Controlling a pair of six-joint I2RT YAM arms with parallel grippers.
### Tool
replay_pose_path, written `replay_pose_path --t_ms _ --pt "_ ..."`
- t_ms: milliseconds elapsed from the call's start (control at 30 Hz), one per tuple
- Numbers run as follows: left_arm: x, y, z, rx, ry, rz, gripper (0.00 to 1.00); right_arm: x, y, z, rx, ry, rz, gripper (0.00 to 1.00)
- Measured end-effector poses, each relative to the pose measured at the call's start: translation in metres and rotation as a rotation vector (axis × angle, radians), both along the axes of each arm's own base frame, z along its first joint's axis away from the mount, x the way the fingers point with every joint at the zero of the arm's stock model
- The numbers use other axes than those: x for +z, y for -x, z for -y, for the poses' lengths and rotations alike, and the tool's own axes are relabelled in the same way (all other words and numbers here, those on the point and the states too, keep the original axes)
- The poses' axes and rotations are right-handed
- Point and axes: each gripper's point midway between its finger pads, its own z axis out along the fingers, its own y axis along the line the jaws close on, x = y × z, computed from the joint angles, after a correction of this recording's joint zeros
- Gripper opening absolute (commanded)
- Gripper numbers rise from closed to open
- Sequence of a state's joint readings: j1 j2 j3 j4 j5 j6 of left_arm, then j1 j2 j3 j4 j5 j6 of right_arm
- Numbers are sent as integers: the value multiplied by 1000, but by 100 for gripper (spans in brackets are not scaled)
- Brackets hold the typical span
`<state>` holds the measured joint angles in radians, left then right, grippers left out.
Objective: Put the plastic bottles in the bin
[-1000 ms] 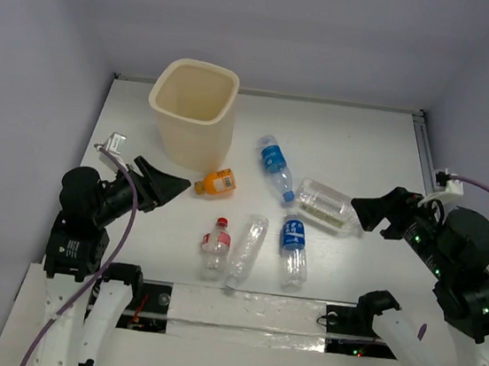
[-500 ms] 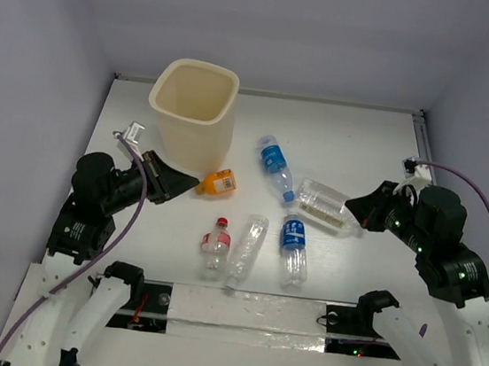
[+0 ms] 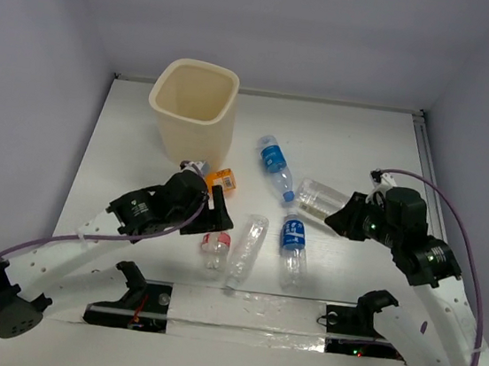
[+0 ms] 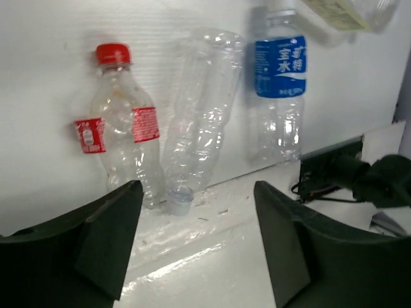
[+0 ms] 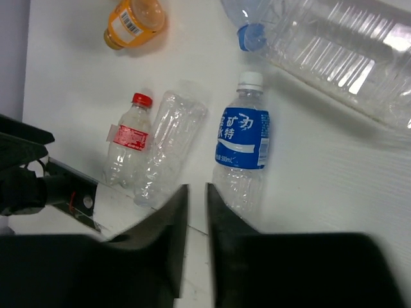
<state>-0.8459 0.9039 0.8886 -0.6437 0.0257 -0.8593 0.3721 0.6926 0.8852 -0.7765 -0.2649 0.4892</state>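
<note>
The cream bin [image 3: 193, 110] stands at the back left. Several plastic bottles lie on the white table: a blue-labelled one [image 3: 275, 164], a wide ribbed one [image 3: 322, 202], a second blue-labelled one [image 3: 293, 247], a slender clear one [image 3: 245, 250], a red-capped one [image 3: 214, 249] and a small orange one [image 3: 223, 179]. My left gripper [image 3: 213, 217] hovers over the red-capped bottle [image 4: 119, 128] and slender bottle [image 4: 202, 122], open and empty. My right gripper [image 3: 340, 220] sits beside the ribbed bottle [image 5: 334, 58], its jaws almost together with nothing between them, above the blue-labelled bottle [image 5: 243, 154].
A taped strip [image 3: 239, 303] and the arm bases run along the table's near edge. Grey walls close in the back and both sides. The left arm's forearm [image 3: 86, 239] lies across the near-left table.
Both arms have reached in toward the bottles. The left gripper swung right, from beside the bin to over the red-capped bottle. The right gripper moved left and its jaws closed up.
</note>
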Motion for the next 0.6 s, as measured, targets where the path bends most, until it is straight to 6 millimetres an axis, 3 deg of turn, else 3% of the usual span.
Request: replay_pose_path --t_ms 33,67,100,133,233,333,600 --pt "-8 1 -3 13 -23 -12 76 -5 1 0 1 4 -11 62" --pt "-14 2 -6 25 -40 -23 80 -12 3 0 3 10 -24 81" --pt "-21 2 -9 35 -57 -37 81 -15 4 1 6 15 -26 82" --pt "-28 3 -10 37 -76 -50 82 -21 7 1 9 17 -35 90" --pt "-52 5 -12 39 -147 -108 83 -41 17 0 21 28 -86 96" --pt "-74 8 -16 39 -210 -160 85 -49 20 -2 27 34 -117 98" --pt "-112 9 -18 27 -309 -226 83 -78 21 -13 11 27 -226 98"
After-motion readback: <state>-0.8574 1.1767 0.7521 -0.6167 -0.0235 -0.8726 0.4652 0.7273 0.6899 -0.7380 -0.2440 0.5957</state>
